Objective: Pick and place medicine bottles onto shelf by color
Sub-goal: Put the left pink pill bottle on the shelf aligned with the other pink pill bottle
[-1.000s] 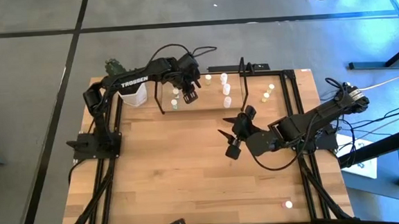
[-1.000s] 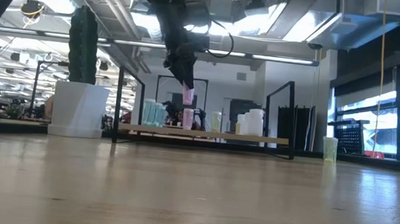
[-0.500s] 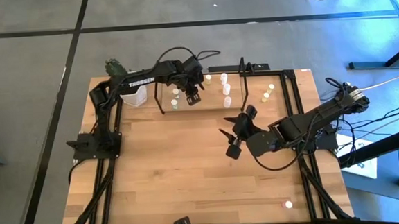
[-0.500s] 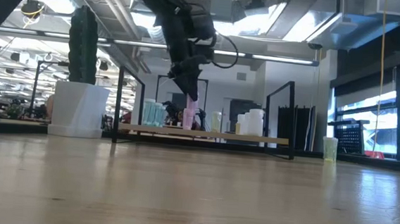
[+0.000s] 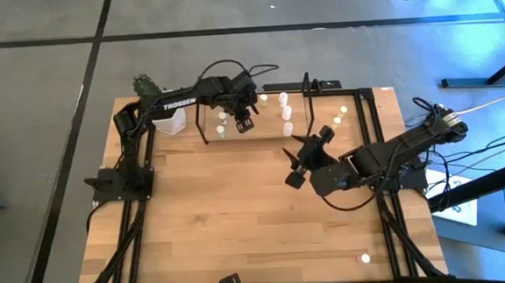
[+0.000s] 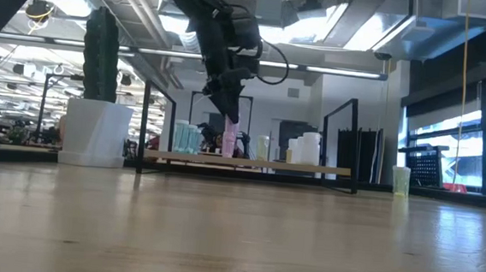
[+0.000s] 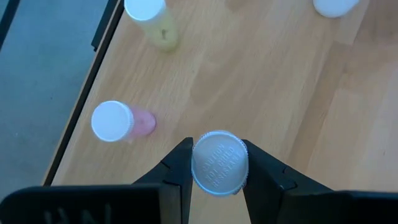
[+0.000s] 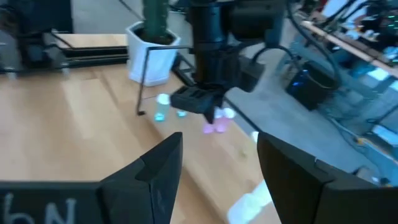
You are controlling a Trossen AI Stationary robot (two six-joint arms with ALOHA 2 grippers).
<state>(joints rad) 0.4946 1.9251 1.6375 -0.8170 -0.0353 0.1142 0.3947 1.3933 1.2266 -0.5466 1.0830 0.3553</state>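
Over the far part of the light wooden worktop (image 5: 239, 212), the left end effector (image 5: 242, 122) hangs inside the low black wire shelf with the pale wooden floor (image 6: 250, 163), its two dark fingers (image 7: 177, 163) clamped on a small whitish medicine bottle with a pink body and a white embossed cap (image 7: 219, 163). From table height that bottle (image 6: 229, 138) stands upright, its base at or just above the shelf floor; contact cannot be made out. Just beside it stands a second pink bottle with a white cap (image 7: 118, 121), and farther along a yellowish bottle (image 7: 152, 18) near the shelf's edge. A pair of pale green bottles (image 6: 184, 137) stands toward the shelf end nearer the white hexagonal pot holding a tall green cactus (image 6: 97, 100), and larger white bottles (image 6: 306, 147) stand toward the other end. One more small bottle (image 5: 364, 258) sits alone near the worktop's front right corner, well apart from everything else.

The right end effector (image 5: 310, 153) hovers above the middle of the worktop in front of the shelf, its fingers (image 8: 155, 171) spread apart with nothing between them. Its own wide fingers cut off much of what its wrist camera sees, and the left arm's body (image 8: 214, 50) hides part of the shelf's contents. From above, the left arm covers the held bottle, and the tops of the shelf bottles are too small to tell their colours.
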